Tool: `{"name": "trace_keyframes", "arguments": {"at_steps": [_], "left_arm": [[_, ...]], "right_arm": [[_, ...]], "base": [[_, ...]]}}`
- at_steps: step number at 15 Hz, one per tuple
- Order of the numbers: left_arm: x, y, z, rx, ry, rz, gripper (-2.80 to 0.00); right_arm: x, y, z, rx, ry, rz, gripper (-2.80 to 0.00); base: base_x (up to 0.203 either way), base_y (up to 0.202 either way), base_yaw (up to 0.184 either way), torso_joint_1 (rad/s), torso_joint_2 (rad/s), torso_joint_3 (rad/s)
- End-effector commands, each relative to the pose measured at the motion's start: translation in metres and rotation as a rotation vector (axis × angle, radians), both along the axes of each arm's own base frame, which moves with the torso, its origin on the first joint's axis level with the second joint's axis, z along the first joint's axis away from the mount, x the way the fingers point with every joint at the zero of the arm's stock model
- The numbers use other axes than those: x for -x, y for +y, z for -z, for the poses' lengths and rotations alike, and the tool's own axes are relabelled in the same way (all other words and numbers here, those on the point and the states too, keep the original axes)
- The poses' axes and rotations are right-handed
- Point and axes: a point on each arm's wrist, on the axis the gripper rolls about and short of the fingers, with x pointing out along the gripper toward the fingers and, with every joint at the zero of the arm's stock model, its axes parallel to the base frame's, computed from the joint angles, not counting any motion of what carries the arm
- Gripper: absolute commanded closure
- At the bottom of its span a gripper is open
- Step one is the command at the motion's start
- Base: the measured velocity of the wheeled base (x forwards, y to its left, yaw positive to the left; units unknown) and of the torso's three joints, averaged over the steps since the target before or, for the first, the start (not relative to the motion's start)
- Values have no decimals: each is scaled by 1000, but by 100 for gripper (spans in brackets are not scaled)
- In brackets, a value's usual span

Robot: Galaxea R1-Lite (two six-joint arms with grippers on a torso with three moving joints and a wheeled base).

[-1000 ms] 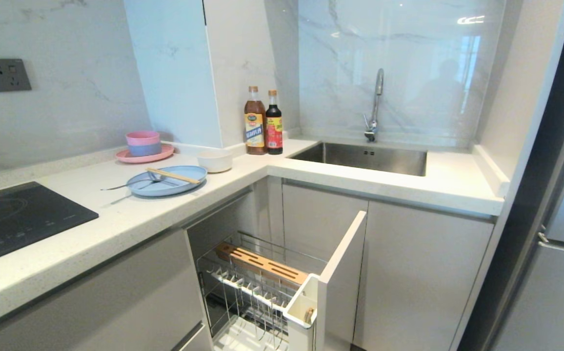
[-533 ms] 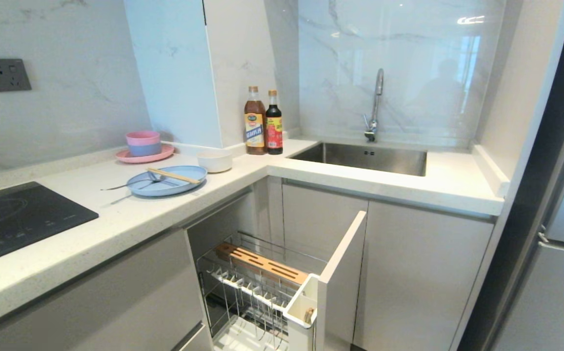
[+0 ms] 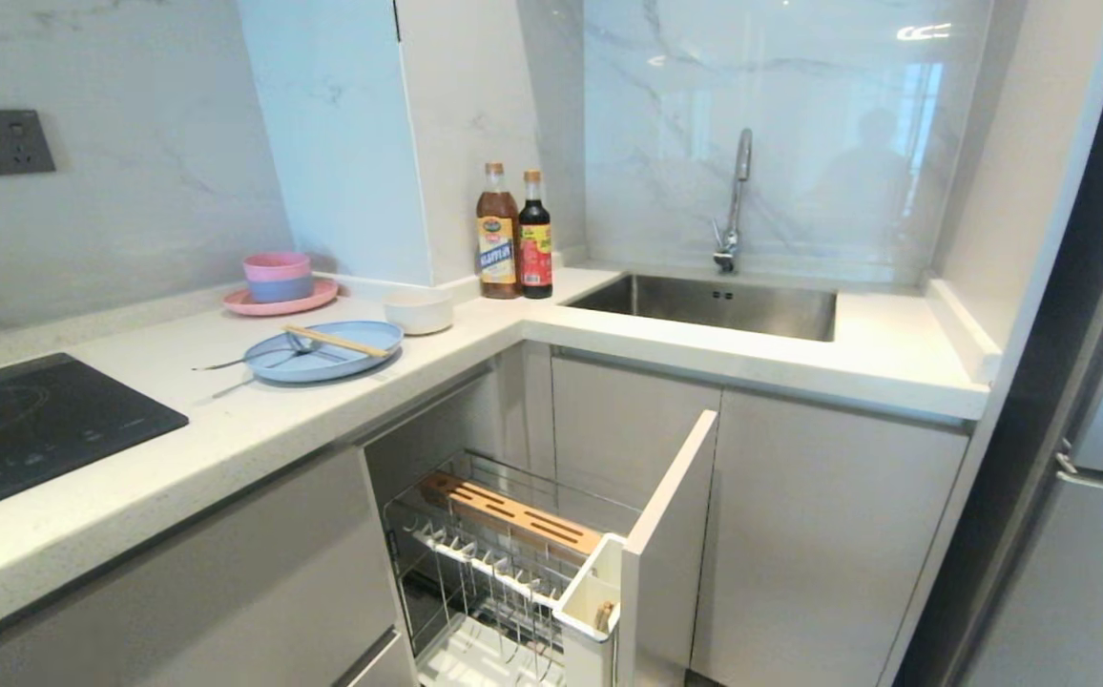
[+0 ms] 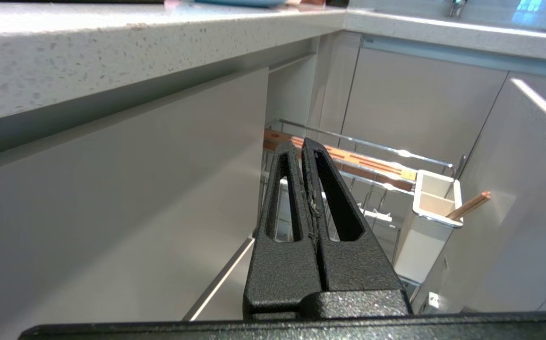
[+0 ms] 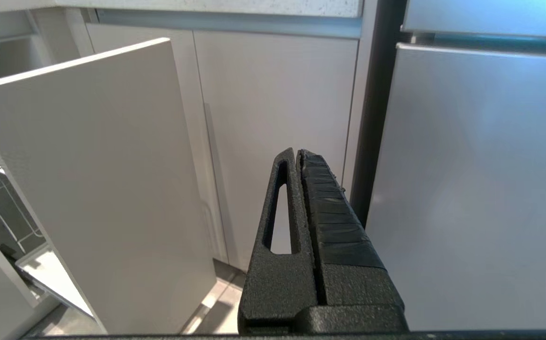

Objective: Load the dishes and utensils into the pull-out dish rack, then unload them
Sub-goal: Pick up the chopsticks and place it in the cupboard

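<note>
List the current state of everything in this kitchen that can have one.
Chrome wire pull-out dish rack: pulled out, plate prongs bare.
Large pale blue plate: on counter, carrying wooden chopsticks and silver fork.
Small cream-white bowl: upright on counter.
Left tool: shut, empty.
Right tool: shut, empty.

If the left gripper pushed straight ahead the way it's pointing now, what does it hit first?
Probably the pull-out dish rack: the shut left gripper lines up with its wooden knife block, with nothing visible between. Depth is hard to judge.
</note>
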Motion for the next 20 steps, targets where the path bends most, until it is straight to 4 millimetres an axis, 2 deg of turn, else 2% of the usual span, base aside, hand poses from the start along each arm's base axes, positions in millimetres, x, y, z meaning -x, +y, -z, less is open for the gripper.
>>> {"name": "trace_keyframes", "arguments": {"at_steps": [1, 20], "left_arm": [[-1, 0, 2, -2, 11, -1, 0], [-1, 0, 2, -1, 11, -1, 0]], "right_arm": [[0, 0, 0, 0, 2, 0, 0], [0, 0, 0, 0, 2, 0, 0]], "base": [[0, 0, 0, 2, 2, -149], [0, 0, 0, 3, 1, -196]]}}
